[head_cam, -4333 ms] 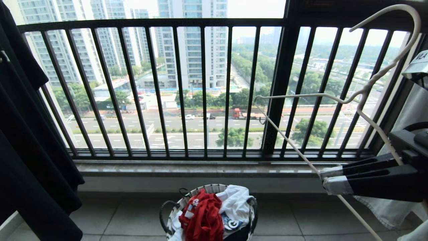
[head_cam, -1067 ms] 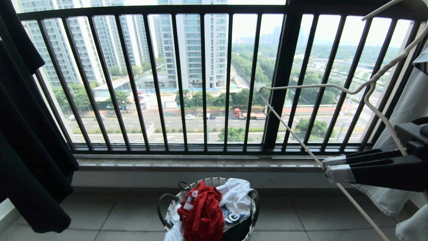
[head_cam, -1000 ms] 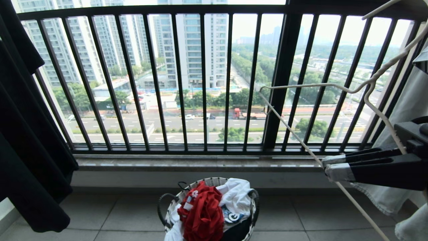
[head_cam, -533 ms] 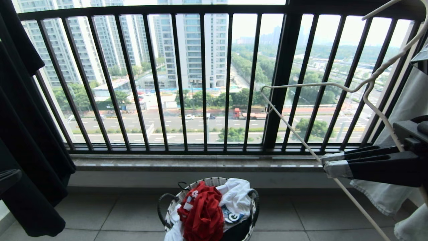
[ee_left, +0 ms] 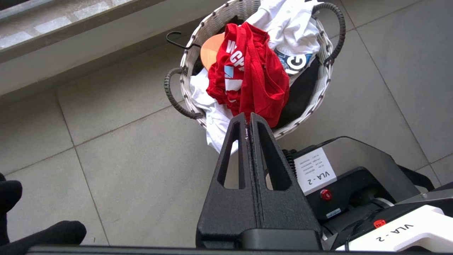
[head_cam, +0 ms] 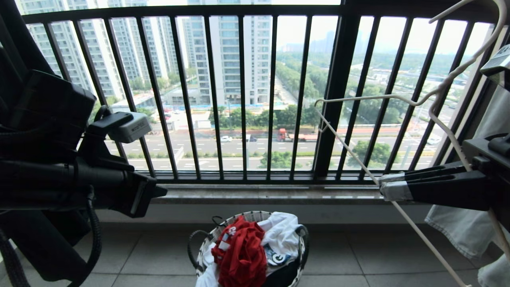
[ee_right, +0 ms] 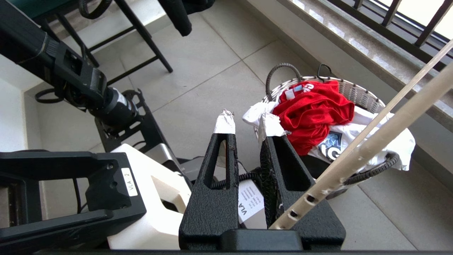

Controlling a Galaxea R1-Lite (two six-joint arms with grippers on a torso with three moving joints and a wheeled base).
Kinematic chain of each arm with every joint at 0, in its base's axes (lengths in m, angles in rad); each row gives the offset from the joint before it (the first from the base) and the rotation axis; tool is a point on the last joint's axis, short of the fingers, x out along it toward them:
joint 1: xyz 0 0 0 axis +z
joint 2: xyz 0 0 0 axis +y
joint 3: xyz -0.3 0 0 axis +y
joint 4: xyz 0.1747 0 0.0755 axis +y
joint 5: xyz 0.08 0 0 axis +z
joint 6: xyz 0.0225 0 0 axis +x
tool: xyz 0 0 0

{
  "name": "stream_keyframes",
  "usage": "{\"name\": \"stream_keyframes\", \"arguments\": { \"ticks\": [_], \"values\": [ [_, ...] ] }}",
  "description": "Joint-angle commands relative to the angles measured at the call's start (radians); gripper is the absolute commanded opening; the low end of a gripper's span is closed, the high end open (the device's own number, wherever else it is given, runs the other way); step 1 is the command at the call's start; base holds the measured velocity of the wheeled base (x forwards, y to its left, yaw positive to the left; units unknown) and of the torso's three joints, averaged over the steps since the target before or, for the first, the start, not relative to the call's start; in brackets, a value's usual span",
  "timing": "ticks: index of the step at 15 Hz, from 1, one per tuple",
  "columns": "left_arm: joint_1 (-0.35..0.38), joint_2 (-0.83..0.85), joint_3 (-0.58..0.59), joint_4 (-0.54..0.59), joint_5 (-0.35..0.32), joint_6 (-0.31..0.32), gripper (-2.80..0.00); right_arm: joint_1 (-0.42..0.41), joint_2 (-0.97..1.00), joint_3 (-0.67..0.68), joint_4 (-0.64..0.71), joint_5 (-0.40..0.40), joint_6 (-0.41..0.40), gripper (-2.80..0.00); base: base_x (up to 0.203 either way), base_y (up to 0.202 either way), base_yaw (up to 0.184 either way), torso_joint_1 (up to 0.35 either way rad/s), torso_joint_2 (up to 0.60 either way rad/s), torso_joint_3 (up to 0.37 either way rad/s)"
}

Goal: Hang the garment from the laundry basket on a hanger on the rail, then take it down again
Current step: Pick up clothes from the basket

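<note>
The red garment (head_cam: 241,255) lies crumpled on top of the laundry basket (head_cam: 206,251) on the floor below the window. In the left wrist view the garment (ee_left: 251,74) shows white lettering, and my left gripper (ee_left: 248,115) is shut and empty above the basket's (ee_left: 320,92) near rim. In the head view the left gripper (head_cam: 157,193) hangs up and to the left of the basket. My right gripper (head_cam: 384,187) at the right is shut on the white hanger (head_cam: 358,159). Its bar (ee_right: 385,131) leaves the jaws (ee_right: 247,124) near their base. The rail is out of view.
A black barred railing (head_cam: 243,99) and stone sill (head_cam: 259,195) close off the far side. White clothes (head_cam: 283,235) share the basket. A pale garment (head_cam: 458,227) hangs at the right and a black one (head_cam: 24,48) at the left. The robot's base (ee_left: 354,177) sits near the basket.
The left arm has swung up from the lower left into the head view, shut, and now covers most of the black garment. The right gripper and hanger rose slightly.
</note>
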Motion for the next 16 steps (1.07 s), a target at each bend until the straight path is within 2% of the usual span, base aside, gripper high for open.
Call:
{"name": "stream_keyframes", "arguments": {
  "ticks": [1,5,7,10,12,16],
  "values": [
    [-0.058,0.306,-0.13,0.007,0.02,-0.016,-2.8,-0.011,0.007,0.0,0.002,0.003,0.0,-2.8,0.0,0.0,0.0,0.0,0.0,0.0],
    [-0.086,0.543,-0.27,0.007,0.056,-0.05,-2.8,-0.021,0.017,0.001,-0.004,0.003,0.0,-2.8,0.0,0.0,0.0,0.0,0.0,0.0],
    [-0.089,0.625,-0.275,-0.069,0.064,-0.056,-2.8,-0.021,0.022,0.001,-0.004,0.003,0.0,-2.8,0.0,0.0,0.0,0.0,0.0,0.0],
    [-0.099,0.725,-0.262,-0.179,0.118,-0.063,-2.8,-0.021,0.03,0.001,-0.004,0.003,0.0,-2.8,0.0,0.0,0.0,0.0,0.0,0.0],
    [-0.118,0.738,-0.236,-0.246,0.121,-0.085,-2.8,-0.023,0.035,0.001,-0.004,0.003,0.0,-2.8,0.0,0.0,0.0,0.0,0.0,0.0],
    [-0.122,0.705,-0.204,-0.247,0.121,-0.082,-2.8,-0.037,0.038,0.0,-0.005,0.004,-0.002,-2.8,0.0,0.0,0.0,0.0,0.0,0.0]
  ]
}}
